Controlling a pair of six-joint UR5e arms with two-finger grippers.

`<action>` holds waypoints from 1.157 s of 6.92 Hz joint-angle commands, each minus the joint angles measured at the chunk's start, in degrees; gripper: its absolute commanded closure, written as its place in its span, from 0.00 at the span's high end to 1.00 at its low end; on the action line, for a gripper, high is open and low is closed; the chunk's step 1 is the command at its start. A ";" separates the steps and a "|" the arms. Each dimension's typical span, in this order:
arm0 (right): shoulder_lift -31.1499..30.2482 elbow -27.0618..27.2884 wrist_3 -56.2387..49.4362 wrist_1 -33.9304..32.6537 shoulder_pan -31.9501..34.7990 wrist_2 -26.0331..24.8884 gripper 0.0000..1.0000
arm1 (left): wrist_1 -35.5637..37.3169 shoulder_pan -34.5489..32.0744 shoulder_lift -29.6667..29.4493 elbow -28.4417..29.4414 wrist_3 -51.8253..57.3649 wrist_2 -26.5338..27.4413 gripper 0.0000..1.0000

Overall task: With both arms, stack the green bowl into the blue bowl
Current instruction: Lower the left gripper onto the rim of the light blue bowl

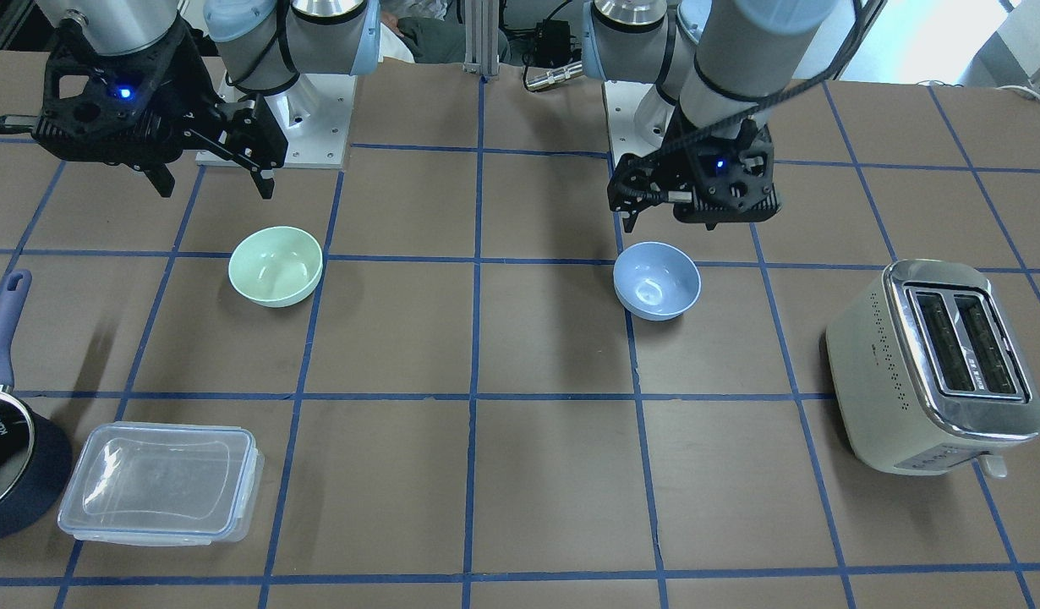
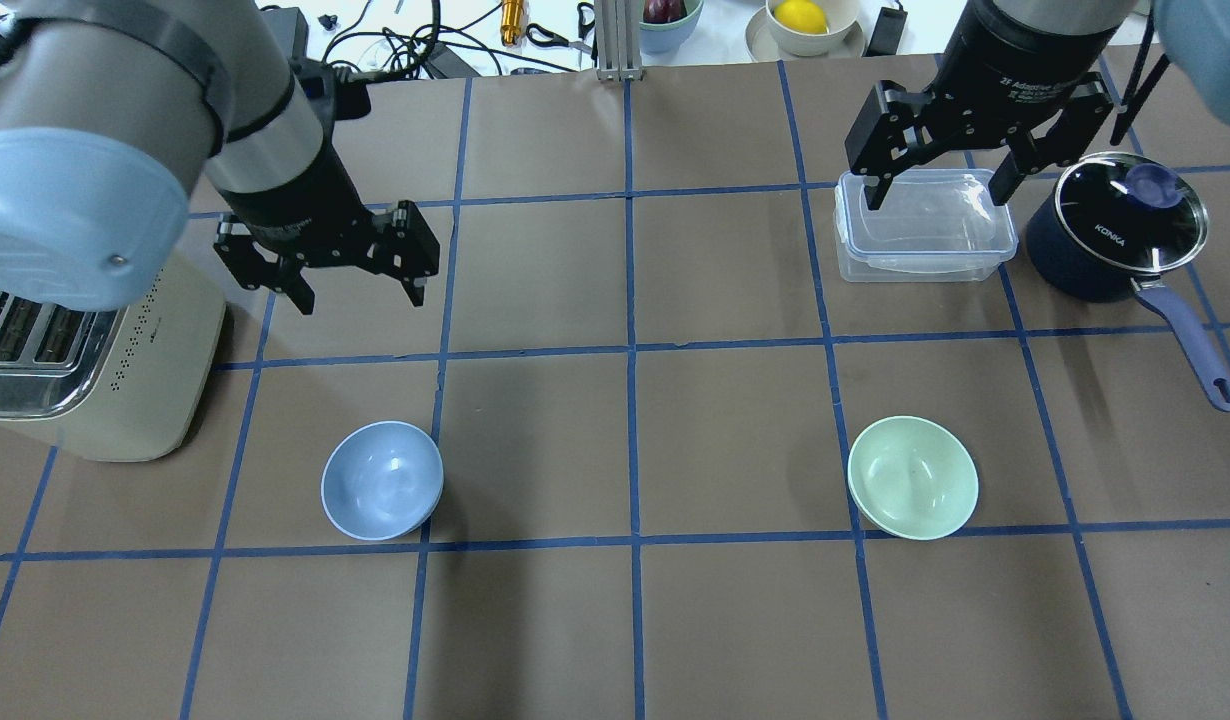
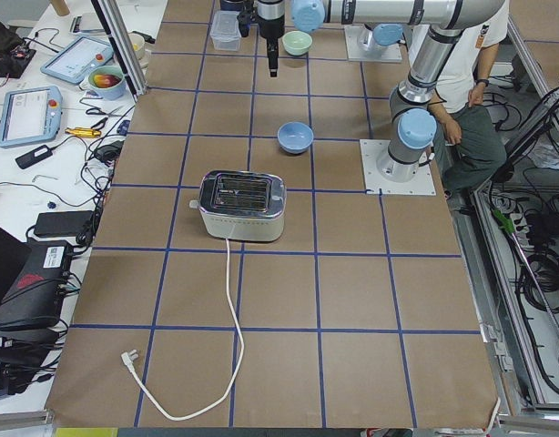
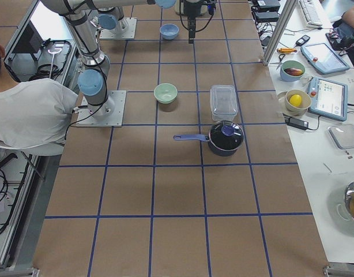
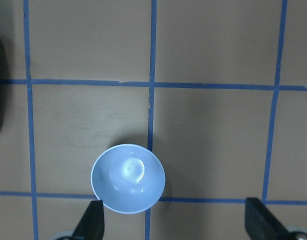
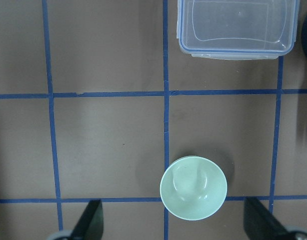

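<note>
Hanging high over the table (image 2: pixel 635 620), the left gripper (image 2: pixel 361 300) and right gripper (image 2: pixel 938 198) are both spread wide and empty, likely ready to descend. The blue bowl (image 2: pixel 382 480) and green bowl (image 2: pixel 913 477) sit upright, well apart, 1 within each arm's reach.

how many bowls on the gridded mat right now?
2. Green bowl on the robot's right side, robot-side of the clear container; blue bowl on its left side, by the toaster. No others seem hidden.
</note>
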 commanded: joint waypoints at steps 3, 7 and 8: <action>0.00 -0.22 0.00 0.12 0.08 0.06 1.00 | 25.91 -0.11 -2.38 -25.30 -0.55 -0.07 1.00; 0.00 -0.22 0.00 0.21 -0.01 0.06 1.00 | 36.04 -0.02 -6.24 -31.58 -1.16 -0.33 0.41; 0.00 -0.05 0.00 0.12 -0.01 0.06 1.00 | 36.65 -0.02 -6.42 -31.14 -0.12 -0.33 0.19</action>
